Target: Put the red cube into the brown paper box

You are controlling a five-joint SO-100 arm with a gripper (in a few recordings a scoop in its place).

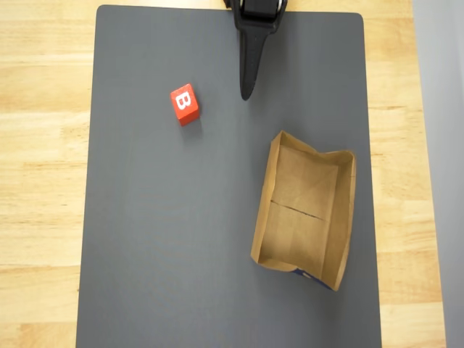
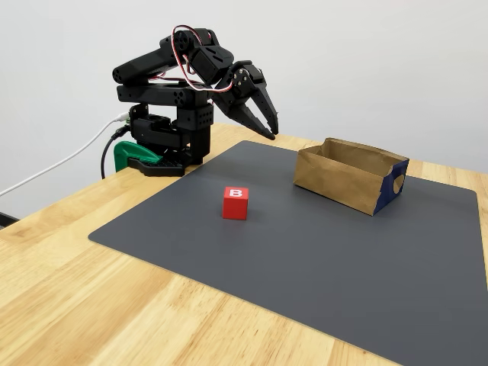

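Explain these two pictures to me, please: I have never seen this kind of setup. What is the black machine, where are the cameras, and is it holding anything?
The black machine is a small robot arm clamped at the edge of a wooden table. At its end sits a two-finger gripper, a kind of pincer. It hangs in the air with nothing between its fingers. One picture looks straight down from above; the other is taken from the side, across the table. On a dark grey mat lie a red cube with a white letter B and an open brown paper box, standing apart. The box looks empty.
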